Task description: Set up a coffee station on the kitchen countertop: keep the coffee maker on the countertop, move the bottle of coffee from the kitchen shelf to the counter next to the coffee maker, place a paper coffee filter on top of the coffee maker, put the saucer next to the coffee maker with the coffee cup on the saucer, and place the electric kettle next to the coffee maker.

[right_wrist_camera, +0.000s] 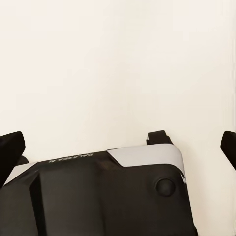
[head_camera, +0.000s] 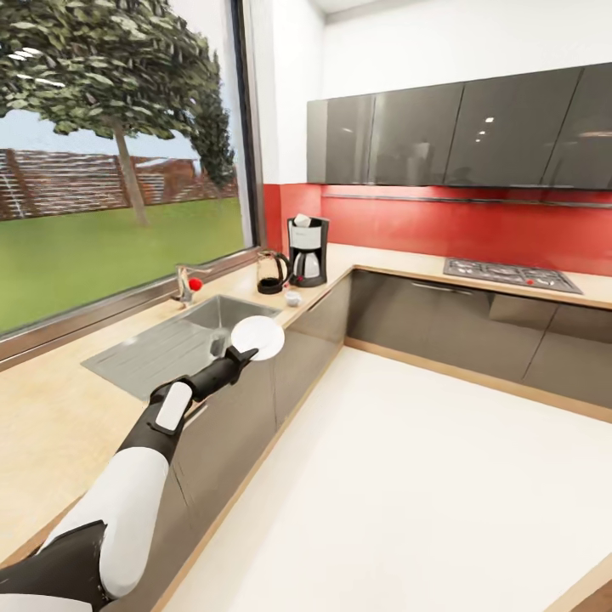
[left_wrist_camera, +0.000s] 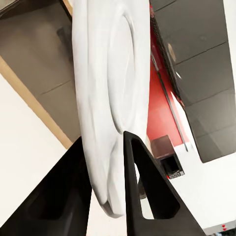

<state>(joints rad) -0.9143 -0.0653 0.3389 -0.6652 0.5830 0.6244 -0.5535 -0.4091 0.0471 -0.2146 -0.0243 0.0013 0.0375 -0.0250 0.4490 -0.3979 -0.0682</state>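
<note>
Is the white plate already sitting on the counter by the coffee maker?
No, the saucer is held in the left gripper, out over the sink's edge, well short of the coffee maker.

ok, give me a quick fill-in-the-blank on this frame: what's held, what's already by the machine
1. The left tool is shut on the small plain white round ____.
2. The white paper cone filter sits on top of the tall black ____.
3. The clear glass dome-shaped kettle stands between that machine and the steel ____.
4. The small white rounded cup rests on the light beige ____.

Missing words: saucer; coffee maker; sink; countertop
</note>
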